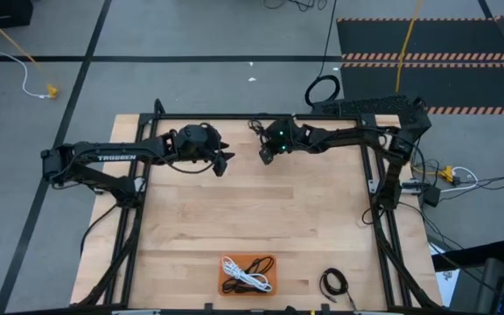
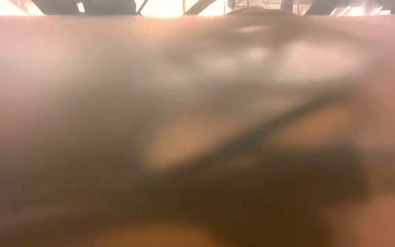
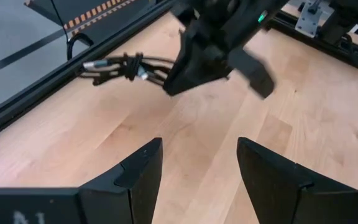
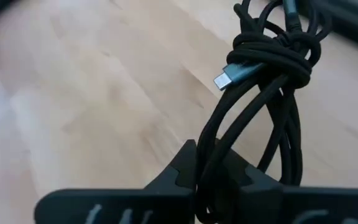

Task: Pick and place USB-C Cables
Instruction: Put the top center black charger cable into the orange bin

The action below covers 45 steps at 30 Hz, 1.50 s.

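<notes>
My right gripper (image 1: 263, 156) is at the far middle of the table, shut on a black USB-C cable bundle (image 4: 272, 59) that is tied in a knot, with a silver plug (image 4: 225, 78) sticking out. In the left wrist view the bundle (image 3: 117, 65) reaches from that gripper toward the table's far rail. My left gripper (image 1: 223, 164) is open just left of it, over bare wood, with nothing between its fingers (image 3: 199, 168). An orange tray (image 1: 227, 284) near the near edge holds a white cable (image 1: 243, 276) and a black one (image 1: 258, 263). Another black coil (image 1: 333, 282) lies on the table right of the tray. My right gripper pinches several strands of the black bundle's looped end (image 4: 229, 155) between its two fingers. The strands run lengthwise out from between the fingers, and the knotted end with the plug lies beyond the fingertips. Whether that far end rests on the wood, I cannot tell.
The black frame rails (image 1: 234, 116) run along the far edge and both sides of the table. A large black cable ring (image 1: 322, 90) and a yellow cord (image 1: 407, 44) lie on the floor beyond it. A blurred brown surface close to the lens fills the low view.
</notes>
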### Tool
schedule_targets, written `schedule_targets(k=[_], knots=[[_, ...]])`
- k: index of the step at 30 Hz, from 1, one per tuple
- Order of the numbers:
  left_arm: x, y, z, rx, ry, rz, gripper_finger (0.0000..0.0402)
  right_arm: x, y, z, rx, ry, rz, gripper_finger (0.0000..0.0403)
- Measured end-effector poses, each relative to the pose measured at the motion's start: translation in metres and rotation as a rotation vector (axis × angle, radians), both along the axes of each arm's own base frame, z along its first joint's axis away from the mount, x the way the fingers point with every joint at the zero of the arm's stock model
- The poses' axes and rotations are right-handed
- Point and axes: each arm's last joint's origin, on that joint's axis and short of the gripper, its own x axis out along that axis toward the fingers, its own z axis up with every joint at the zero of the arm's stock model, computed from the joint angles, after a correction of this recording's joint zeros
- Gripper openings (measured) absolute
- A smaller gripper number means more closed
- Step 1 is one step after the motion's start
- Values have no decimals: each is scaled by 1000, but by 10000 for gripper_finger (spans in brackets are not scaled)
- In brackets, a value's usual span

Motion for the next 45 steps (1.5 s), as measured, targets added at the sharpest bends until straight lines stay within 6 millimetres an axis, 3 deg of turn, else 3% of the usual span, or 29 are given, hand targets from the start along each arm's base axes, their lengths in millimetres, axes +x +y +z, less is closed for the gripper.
schedule_targets(k=[7, 13, 19, 23, 30, 38, 45], knots=[[2, -6, 0, 15, 9, -32, 207, -9, 22, 47, -89, -35, 91, 7], [7, -29, -14, 69, 6, -152, 207, -27, 55, 71, -147, -64, 198, 6], [1, -50, -40, 120, -215, -218, 207, -45, 92, 69, -150, -127, 278, 6], [-9, -62, -42, 193, -447, -260, 207, -49, 115, 57, -178, -240, 342, 6], [-18, -77, -46, 180, -557, -350, 207, -63, 148, 29, -162, -403, 413, 10], [-18, -79, -47, 169, -554, -361, 210, -68, 157, 27, -179, -492, 383, 10], [-19, -77, -47, 182, -550, -327, 249, -67, 158, 30, -183, -527, 386, 11]])
